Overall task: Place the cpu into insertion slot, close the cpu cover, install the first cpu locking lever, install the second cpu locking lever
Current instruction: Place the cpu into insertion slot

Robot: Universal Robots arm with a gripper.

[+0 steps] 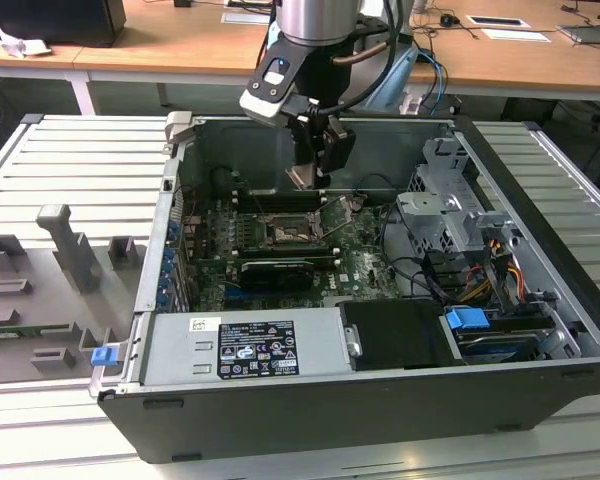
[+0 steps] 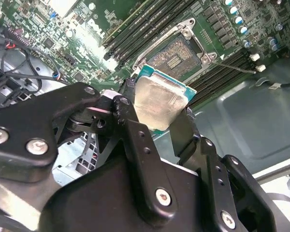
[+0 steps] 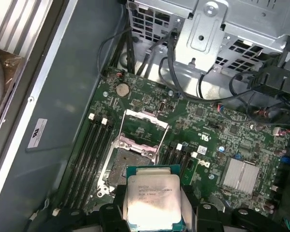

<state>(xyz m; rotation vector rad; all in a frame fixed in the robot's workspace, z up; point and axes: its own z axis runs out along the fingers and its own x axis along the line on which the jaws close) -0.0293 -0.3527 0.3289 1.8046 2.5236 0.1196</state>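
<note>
I am gripping the cpu (image 3: 153,193) by its edges in the gripper (image 3: 153,205), hovering over the bare insertion slot (image 3: 120,166), apparently to seat it flat.

**One camera off the arm (image 1: 320,20), two at its wrist, all aimed into an open computer case (image 1: 330,425).**

The exterior view looks steeply down over the whole case, with the arm at twelve o'clock and the drive cage (image 1: 450,205) at three o'clock of the insertion slot (image 1: 285,232). The first wrist view looks nearly straight down on the motherboard (image 3: 208,125) from close. The second wrist view sits nearer still, slanting past the gripper (image 2: 157,102). All three share the insertion slot, and both wrist views share the cpu (image 3: 152,198).
</note>
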